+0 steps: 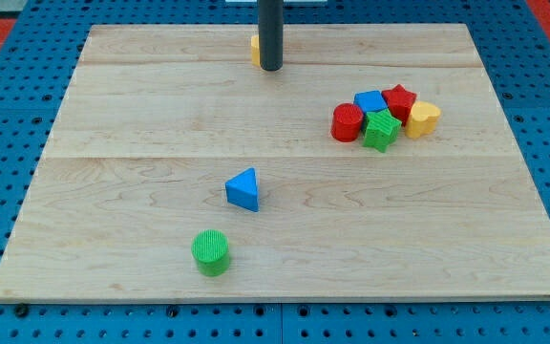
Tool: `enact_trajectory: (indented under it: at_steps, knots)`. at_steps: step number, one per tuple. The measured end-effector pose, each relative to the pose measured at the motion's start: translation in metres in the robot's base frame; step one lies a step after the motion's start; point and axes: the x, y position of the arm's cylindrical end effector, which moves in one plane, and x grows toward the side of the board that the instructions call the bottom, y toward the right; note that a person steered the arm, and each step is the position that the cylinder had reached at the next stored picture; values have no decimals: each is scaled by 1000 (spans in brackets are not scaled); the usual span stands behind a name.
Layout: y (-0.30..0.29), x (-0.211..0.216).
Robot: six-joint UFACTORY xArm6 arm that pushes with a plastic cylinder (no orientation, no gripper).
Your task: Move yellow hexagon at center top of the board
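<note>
Although the rod hides most of it, the yellow hexagon block [254,51] shows as a thin yellow sliver at the far centre of the pale wooden board [160,115], just left of my tip [270,69], which seems to touch its right side. I have no hand to clench or release; the rod only pushes and grips nothing.

The hexagon looks already at its goal, so one more shove could slide it off the far edge. Its flat facets may also let it spin away from the round rod.

Well apart, at the right, sit ribbed plastic pieces: a red cylinder [347,122], blue cube [370,101], red star [400,99], green star [381,131] and yellow heart [424,118]. Nearer lie a blue triangle [243,189] and green cylinder [211,251].
</note>
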Motion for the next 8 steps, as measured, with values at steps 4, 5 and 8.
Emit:
enact_trajectory:
  at_steps: [4,5,8]
  knots:
    - [-32,-5]
    - [-35,-20]
    - [28,73]
